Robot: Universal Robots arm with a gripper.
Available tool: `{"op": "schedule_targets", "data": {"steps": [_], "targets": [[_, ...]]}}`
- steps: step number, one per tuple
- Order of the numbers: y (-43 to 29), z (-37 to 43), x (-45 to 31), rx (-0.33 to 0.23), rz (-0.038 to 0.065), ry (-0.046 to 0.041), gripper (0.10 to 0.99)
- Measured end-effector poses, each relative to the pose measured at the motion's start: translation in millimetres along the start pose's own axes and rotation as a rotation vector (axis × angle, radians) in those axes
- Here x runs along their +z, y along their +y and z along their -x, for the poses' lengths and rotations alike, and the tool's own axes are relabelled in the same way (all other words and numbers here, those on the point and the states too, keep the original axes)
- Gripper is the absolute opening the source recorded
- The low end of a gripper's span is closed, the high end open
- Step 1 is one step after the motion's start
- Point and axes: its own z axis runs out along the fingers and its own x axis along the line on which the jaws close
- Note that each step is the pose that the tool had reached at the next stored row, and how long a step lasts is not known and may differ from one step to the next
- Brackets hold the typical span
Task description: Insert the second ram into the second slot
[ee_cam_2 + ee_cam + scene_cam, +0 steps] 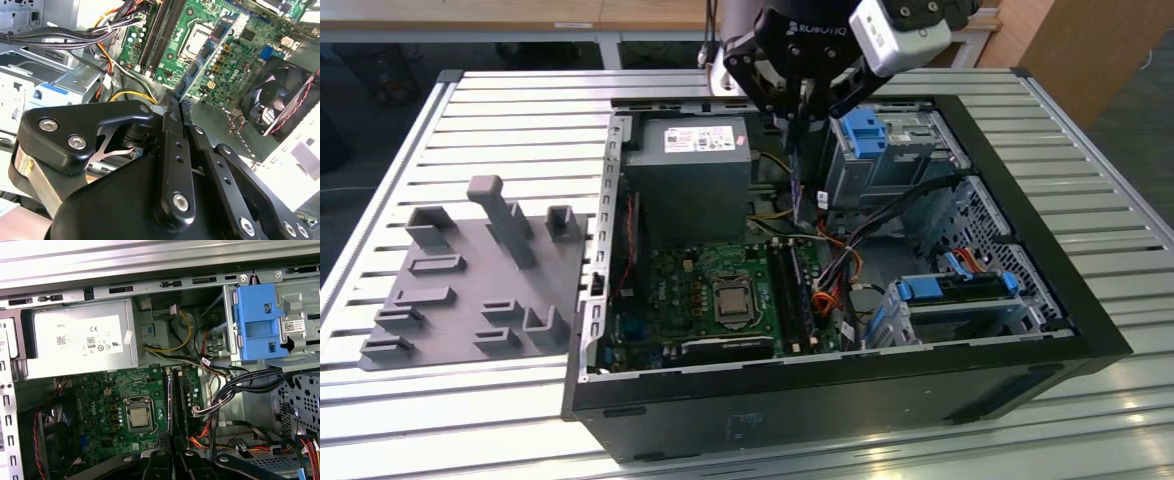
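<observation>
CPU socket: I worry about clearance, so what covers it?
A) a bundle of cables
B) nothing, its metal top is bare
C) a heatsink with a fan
B: in the first wrist view the CPU socket shows a bare metal top with no cooler on it.

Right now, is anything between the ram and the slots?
Nothing visible. The gripper, shut on the ram, hangs over the case. The way to the slots looks open, and the cables lie beside them, not across.

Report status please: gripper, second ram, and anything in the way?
Gripper shut on the second ram, held edge-on above the open case. Ram not yet in the memory slots. Black cables lie beside the slots, not across them.
</observation>
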Motion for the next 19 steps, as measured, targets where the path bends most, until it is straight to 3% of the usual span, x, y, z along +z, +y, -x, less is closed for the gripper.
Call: {"op": "schedule_targets", "data": {"steps": [19], "targets": [[0.0,0.0,6.9,0.000,0.000,0.0000,0.137]]}}
